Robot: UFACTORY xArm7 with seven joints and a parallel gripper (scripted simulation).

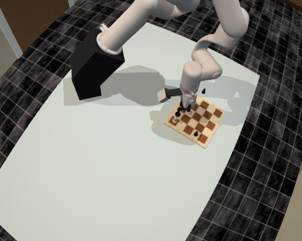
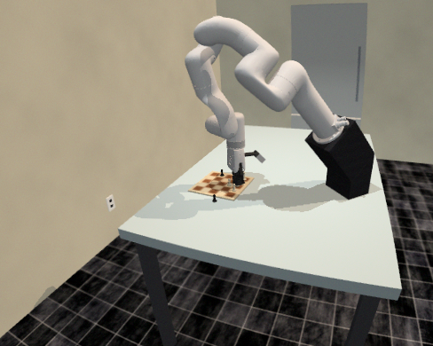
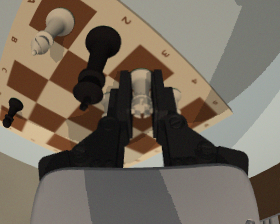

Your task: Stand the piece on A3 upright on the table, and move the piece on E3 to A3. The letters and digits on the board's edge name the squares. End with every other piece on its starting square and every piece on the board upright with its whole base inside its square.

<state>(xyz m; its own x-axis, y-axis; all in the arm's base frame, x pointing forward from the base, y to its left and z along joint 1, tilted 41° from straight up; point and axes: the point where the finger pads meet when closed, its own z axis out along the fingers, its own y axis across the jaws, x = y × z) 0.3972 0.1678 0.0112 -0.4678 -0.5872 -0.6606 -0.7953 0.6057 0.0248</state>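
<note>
Wrist view, nearest first: pincer [image 1: 185, 108] [image 2: 239, 182] [image 3: 141, 85] pinching a pale piece [image 3: 141, 93], upright or nearly so, over A3; cannot tell whether its base touches the board [image 1: 204, 143] [image 2: 200, 191] [image 3: 62, 131]. Half-hidden pale pieces sit close by, one [image 1: 190, 112] [image 2: 229, 183] [image 3: 107, 98] at 9 o'clock, another [image 2: 234, 187] [image 3: 176, 95] at 3. Tall black piece [image 1: 177, 114] [image 3: 97, 60] at 10 on A2; beyond it, same bearing, pale bishop-like piece [image 1: 174, 120] [image 3: 55, 27] on A1. Small black piece [image 1: 196, 133] [image 2: 222, 172] [image 3: 14, 111] farther, near 9. Top view: another black piece [image 1: 203, 91] [image 2: 214, 198] stands upright off the board on the table [image 1: 98, 169] [image 2: 296, 234], between 1 and 2 from the pincer. Farthest, black pedestal [image 1: 92, 67] [image 2: 351, 168] toward 10.
</note>
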